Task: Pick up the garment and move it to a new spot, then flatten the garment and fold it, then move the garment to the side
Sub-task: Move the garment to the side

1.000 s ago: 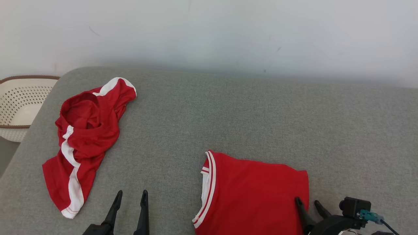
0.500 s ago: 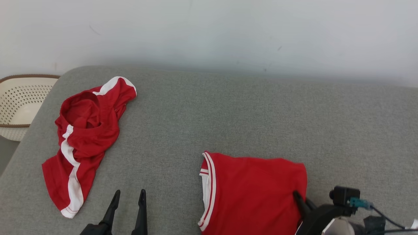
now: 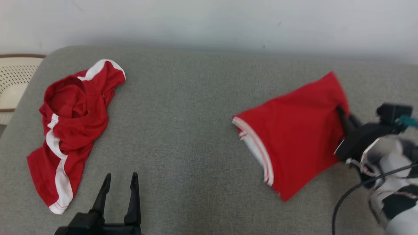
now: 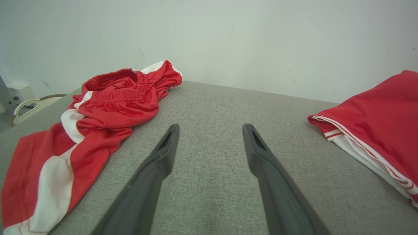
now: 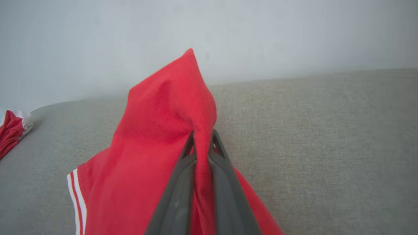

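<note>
My right gripper [image 3: 344,114] is clamped on the garment [image 3: 294,137], pinching its right-hand edge. In the right wrist view the two fingers [image 5: 183,182] sit close together with a fold of red cloth squeezed between them. The cloth rises to a peak above the tips and spreads down and to the left below them.

The garment is on the right part of the grey cushion [image 3: 196,107], folded into a rough rectangle and skewed, with one corner pointing toward the wall [image 3: 209,19] and another toward me. Its white-striped trim runs along the edge that faces the middle of the cushion. From the left wrist camera that trimmed edge sits low, at the cushion's surface. The gripped end is lifted clear of the cushion. In the head view, the right arm and the garment are both smeared with motion blur.

My left gripper [image 3: 121,176] is at the near edge of the cushion, left of centre. Its jaws are spread wide and hold nothing, with bare grey fabric between the fingers. It is well apart from the garment.

Red shorts [image 3: 70,114] with white side stripes lie crumpled on the left side of the cushion, waistband toward the wall and one leg trailing toward me. They are near the left gripper but not touching it. A pale perforated basket [image 3: 13,81] stands beyond the cushion's left end.
</note>
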